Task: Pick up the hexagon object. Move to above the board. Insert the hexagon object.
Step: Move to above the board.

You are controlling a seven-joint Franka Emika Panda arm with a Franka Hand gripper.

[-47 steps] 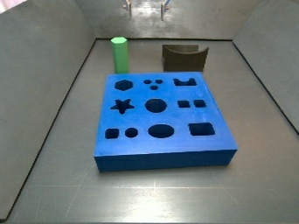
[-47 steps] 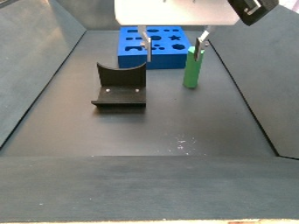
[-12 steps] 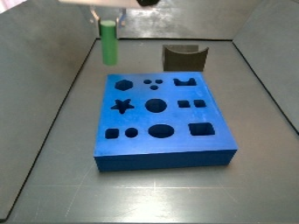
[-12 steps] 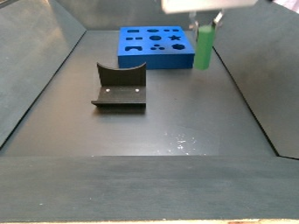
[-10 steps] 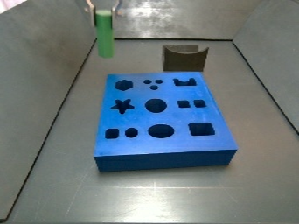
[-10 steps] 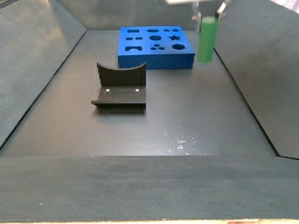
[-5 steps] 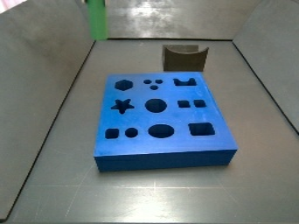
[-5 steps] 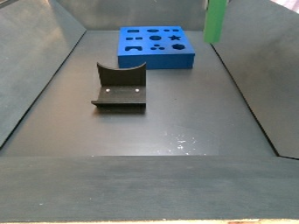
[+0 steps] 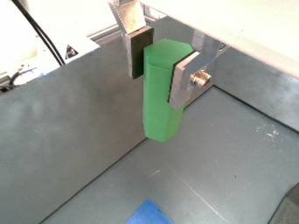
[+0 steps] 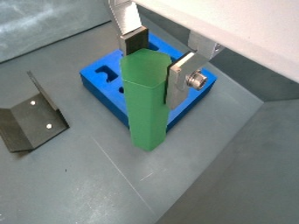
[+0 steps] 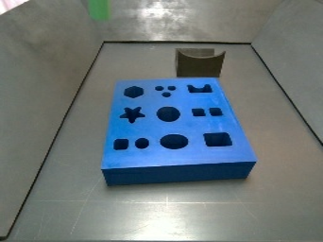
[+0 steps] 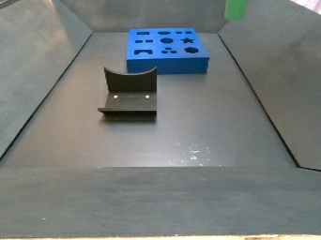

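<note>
Height is what has changed: the hexagon object (image 9: 162, 87), a few seconds ago on the table beside the board (image 11: 173, 127), now hangs so high that only its lower tip shows in both side views. The pincer (image 10: 156, 62) is clamped on its upper end. By my reading the lift is still going on; travel over the board comes next.
</note>
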